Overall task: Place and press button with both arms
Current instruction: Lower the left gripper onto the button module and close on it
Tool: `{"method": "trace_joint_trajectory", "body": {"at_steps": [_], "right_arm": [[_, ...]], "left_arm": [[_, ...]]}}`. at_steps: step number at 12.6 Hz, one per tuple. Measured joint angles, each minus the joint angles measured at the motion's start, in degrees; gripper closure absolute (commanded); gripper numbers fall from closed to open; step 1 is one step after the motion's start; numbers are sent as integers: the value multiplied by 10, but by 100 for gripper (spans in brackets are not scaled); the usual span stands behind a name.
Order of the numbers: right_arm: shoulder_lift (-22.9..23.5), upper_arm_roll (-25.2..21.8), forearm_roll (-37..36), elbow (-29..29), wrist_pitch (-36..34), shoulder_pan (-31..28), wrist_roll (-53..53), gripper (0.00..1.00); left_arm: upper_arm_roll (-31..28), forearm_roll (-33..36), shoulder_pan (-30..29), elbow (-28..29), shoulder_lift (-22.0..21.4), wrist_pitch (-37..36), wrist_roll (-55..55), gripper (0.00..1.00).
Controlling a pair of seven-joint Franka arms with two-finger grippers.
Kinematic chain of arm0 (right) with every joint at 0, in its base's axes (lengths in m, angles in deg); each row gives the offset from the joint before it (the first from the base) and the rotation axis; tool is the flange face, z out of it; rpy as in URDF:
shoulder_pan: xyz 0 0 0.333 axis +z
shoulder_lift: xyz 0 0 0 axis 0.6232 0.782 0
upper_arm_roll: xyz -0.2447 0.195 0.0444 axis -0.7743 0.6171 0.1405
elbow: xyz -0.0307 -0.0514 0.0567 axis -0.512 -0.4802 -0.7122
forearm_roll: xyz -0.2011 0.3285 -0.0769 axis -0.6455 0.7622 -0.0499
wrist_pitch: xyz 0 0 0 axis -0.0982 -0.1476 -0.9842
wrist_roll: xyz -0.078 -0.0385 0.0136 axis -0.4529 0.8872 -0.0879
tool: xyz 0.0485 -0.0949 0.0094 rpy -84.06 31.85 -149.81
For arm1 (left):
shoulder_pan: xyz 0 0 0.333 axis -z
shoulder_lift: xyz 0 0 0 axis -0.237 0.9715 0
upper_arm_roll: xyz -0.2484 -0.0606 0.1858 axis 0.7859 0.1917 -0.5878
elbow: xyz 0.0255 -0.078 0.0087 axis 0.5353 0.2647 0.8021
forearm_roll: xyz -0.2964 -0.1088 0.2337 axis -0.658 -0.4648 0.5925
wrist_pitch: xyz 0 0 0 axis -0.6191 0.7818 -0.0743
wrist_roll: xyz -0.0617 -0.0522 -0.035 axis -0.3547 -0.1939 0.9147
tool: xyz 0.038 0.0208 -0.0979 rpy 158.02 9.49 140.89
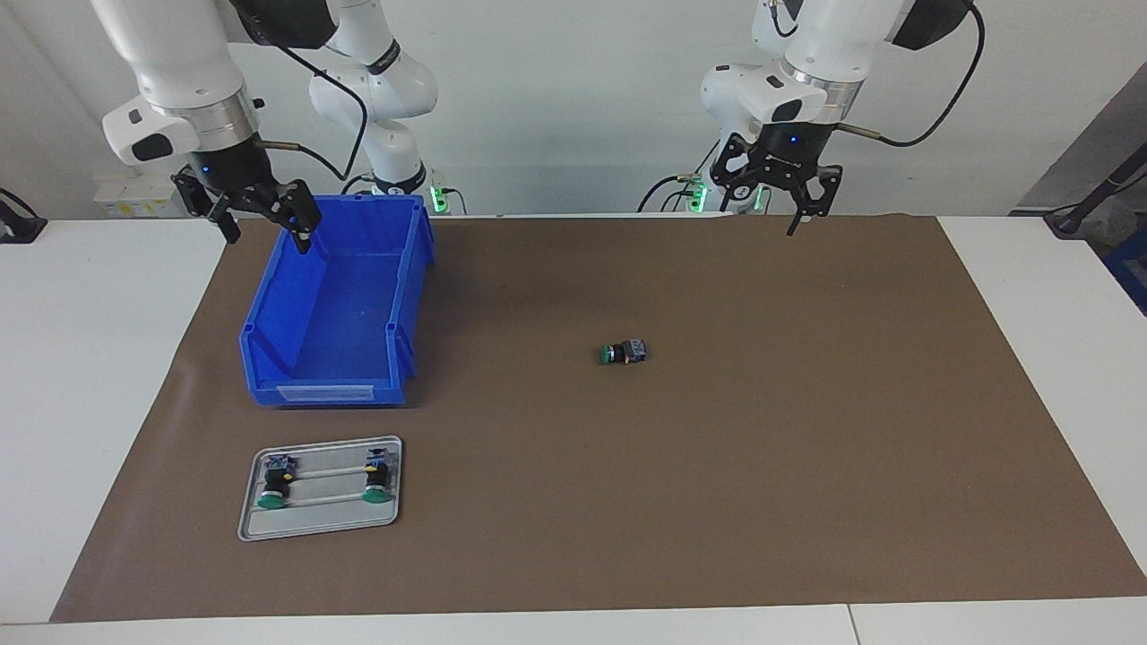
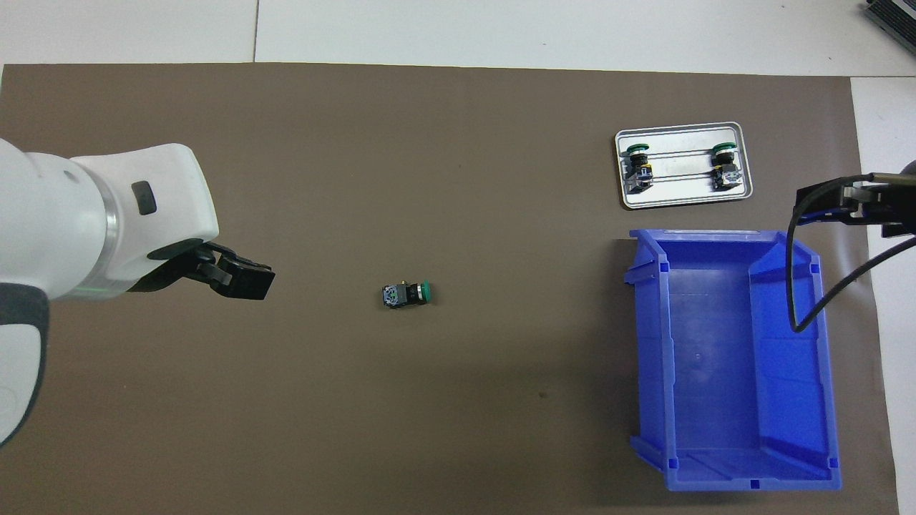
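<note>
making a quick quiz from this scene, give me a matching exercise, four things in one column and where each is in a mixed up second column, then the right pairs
Things:
1. loose button
2. blue bin
3. metal tray
4. left gripper

Places or states:
A. holds two buttons, farther from the robots than the bin
B. on its side on the brown mat, alone near the middle
C. open and empty, raised over the mat
D. empty, at the right arm's end, under the open right gripper

Pairs: 1-B, 2-D, 3-A, 4-C
</note>
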Motion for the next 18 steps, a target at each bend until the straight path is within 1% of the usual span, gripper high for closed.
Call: {"method": "trace_joint_trajectory", "body": {"at_steps": [3, 5, 6, 8, 10, 15, 16, 17, 18], "right_arm": [[-2, -1, 4, 0, -17, 0, 5, 0], [-2, -1, 0, 0, -18, 0, 23, 0], [-2, -1, -7, 2, -25, 0, 38, 0], [-1, -1, -8, 24, -60, -1, 45, 0], [0, -1, -1, 36, -67, -2, 45, 0], [7, -1, 2, 36, -67, -7, 45, 0], [7, -1, 2, 36, -67, -7, 45, 0], [7, -1, 2, 36, -67, -7, 45, 0], [7, -1, 2, 36, -67, -7, 45, 0]], "left_arm": [[1, -10, 48, 16, 34, 71, -73, 0], [1, -11, 74, 44, 55, 99, -133, 0], [2, -11, 84, 64, 56, 115, -164, 0], [1, -11, 92, 87, 50, 128, -200, 0], [0, -11, 93, 92, 43, 130, -211, 0], [-2, -11, 93, 95, 39, 143, -215, 0], [-2, -11, 93, 95, 39, 143, -215, 1], [-2, -11, 93, 95, 39, 143, -215, 6], [-2, -11, 93, 96, 39, 143, -215, 9]]}}
